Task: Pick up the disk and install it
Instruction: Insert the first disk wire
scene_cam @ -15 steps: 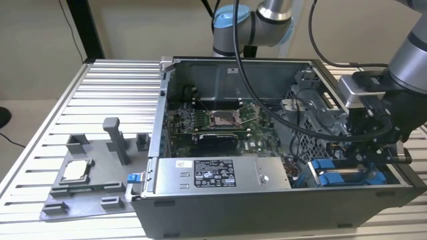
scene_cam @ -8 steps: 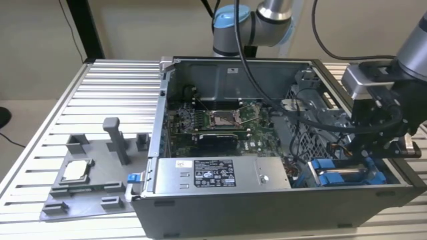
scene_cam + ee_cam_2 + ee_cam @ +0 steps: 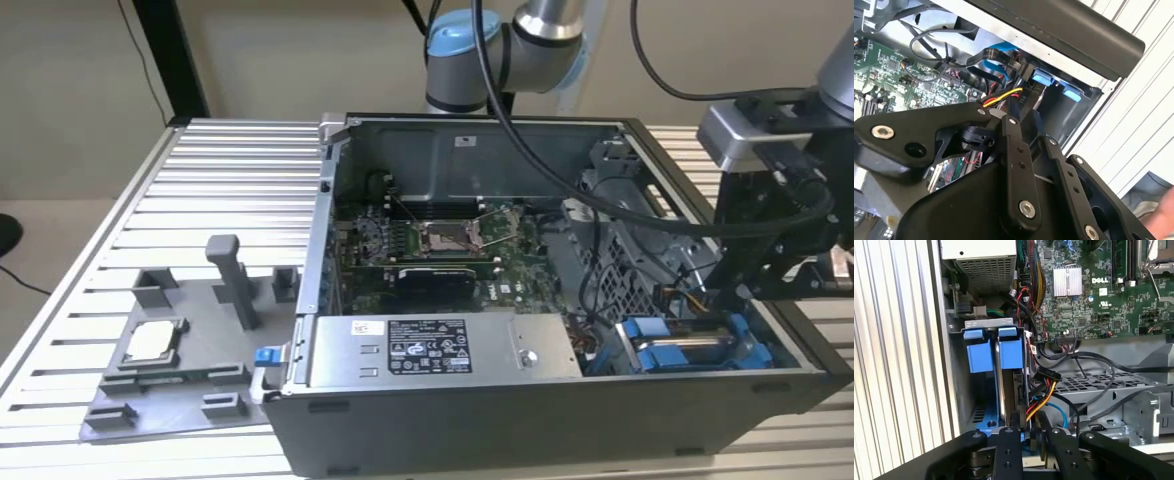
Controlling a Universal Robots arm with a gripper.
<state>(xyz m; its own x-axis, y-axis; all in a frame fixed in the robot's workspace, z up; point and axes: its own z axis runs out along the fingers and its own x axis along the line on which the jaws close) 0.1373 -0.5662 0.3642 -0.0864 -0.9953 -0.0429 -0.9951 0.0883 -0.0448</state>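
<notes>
The black claw [image 3: 1026,432] reaches down into the open grey metal computer case [image 3: 534,420], at the corner of the case nearest the exterior view's right, where the blue plastic drive carriers [image 3: 681,345] sit in their bay. In the first wrist view its two black fingers [image 3: 1009,440] stand close together over the edge of the flat grey disk in its blue carrier frame [image 3: 1004,385], which stands on edge in the bay just beside a second blue carrier [image 3: 978,352]; whether the claw is gripping the disk cannot be told. A bundle of yellow, red and black cables [image 3: 1041,390] with a black connector crowds the bay right beside the fingers, and the green circuit board [image 3: 1094,295] lies beyond it. The case rests on a ribbed aluminium surface [image 3: 227,180]. Near the surface's edge at the exterior view's left lies a grey plastic fixture tray [image 3: 174,390] holding a small square silver chip [image 3: 151,343].
</notes>
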